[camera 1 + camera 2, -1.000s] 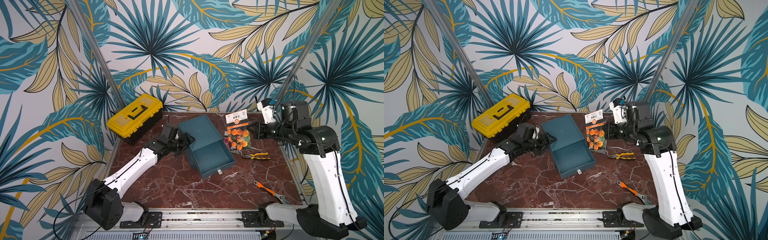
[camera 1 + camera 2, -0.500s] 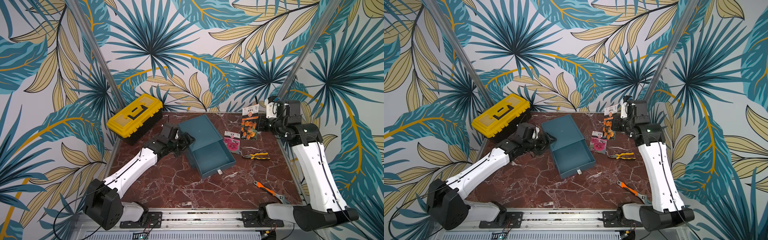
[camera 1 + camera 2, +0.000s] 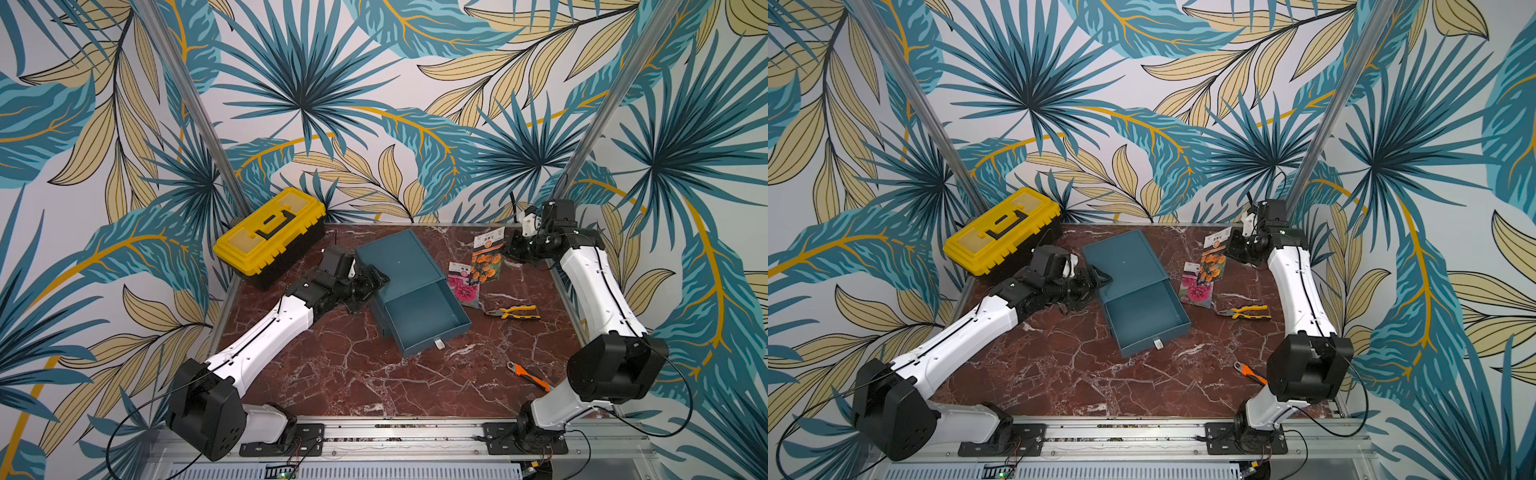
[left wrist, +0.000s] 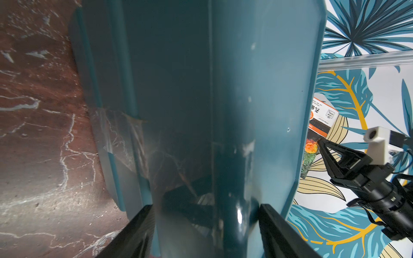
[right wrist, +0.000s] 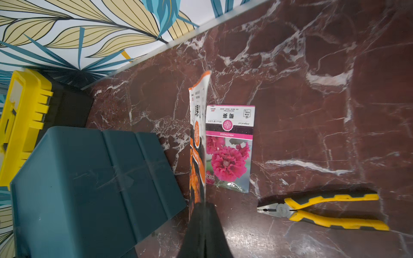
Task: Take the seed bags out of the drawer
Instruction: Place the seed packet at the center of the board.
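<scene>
Pinching the orange seed bag (image 3: 487, 255) in the right tool (image 3: 506, 249), jaws closed flat on one edge of the packet. Holding it in the air above the worktop (image 3: 332, 374), toward the back right corner, with the orange flower photo and the white-and-orange header turned to both top views. Presenting it almost edge-on in the right wrist view, running straight out from the closed fingertips (image 5: 199, 230).

Finding the pink seed bag (image 3: 464, 284) lying flat and face up on the worktop, just beside the right wall of the drawer (image 3: 424, 316) and outside it, its upper corner overlapped by the held packet in both top views. Reading "HOLLYHOCK" on its pink band in the right wrist view.

Gripping the teal drawer housing (image 3: 397, 257) with the left tool (image 3: 376, 280) at a middling spread, one of the fingers (image 4: 138, 234) on each side of the housing's wall and close against it. Showing the drawer pulled partway out of that housing toward the front of the worktop, with a small white tab on its front face.

Finding yellow-handled pliers (image 3: 511, 311) lying on the worktop near the pink packet's lower corner, apart from it. Spotting an orange-handled implement (image 3: 530, 376) near the front right, too small to identify. Seeing a yellow toolbox (image 3: 270, 232) standing at the back left, lid shut, just behind the left arm.
</scene>
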`<state>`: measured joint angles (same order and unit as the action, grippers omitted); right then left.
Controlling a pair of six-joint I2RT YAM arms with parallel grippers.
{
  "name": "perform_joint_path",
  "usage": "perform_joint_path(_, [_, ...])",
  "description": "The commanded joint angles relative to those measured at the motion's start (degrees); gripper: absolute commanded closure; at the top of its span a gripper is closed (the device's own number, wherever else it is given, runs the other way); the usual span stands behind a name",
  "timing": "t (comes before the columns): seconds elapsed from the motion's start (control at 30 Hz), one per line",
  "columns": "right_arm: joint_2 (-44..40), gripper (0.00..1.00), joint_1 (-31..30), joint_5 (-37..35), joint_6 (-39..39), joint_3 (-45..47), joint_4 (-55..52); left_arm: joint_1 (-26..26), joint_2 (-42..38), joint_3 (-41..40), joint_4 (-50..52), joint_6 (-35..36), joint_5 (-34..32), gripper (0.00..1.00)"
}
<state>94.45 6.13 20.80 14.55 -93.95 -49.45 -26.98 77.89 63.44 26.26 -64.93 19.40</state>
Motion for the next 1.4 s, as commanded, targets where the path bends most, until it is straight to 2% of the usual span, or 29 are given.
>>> perform_joint_path(0.0, [3.46,1.0,0.2,6.45,1.47,1.13,1.58,0.7,-0.91,0.89,4.14,1.02,-1.05,0.23])
perform_joint_path(0.33, [11.97,1.0,0.19,9.38,5.36,5.32,10.46,1.19,-0.46,1.6,5.72,1.32,-0.94,0.23])
perform_joint_path(0.67, [17.72,1.0,0.19,10.05,5.7,5.71,13.83,1.71,-0.19,1.95,5.73,1.01,0.02,0.23])
perform_joint_path(1.17, [19.45,1.0,0.45,5.93,4.73,9.66,14.28,1.73,0.16,1.95,5.69,0.82,-0.09,0.23])
perform_joint_path(1.23, [19.34,0.96,0.65,4.8,4.9,9.93,13.96,1.73,0.16,1.95,5.68,0.83,-0.01,0.23])
perform_joint_path(1.27, [19.26,0.87,0.68,4.16,4.92,9.93,13.58,1.81,0.16,1.92,5.65,0.83,0.02,0.23])
perform_joint_path(1.37, [18.63,0.75,0.79,2.36,4.39,9.62,12.44,1.75,0.16,1.78,5.64,0.81,0.26,0.23])
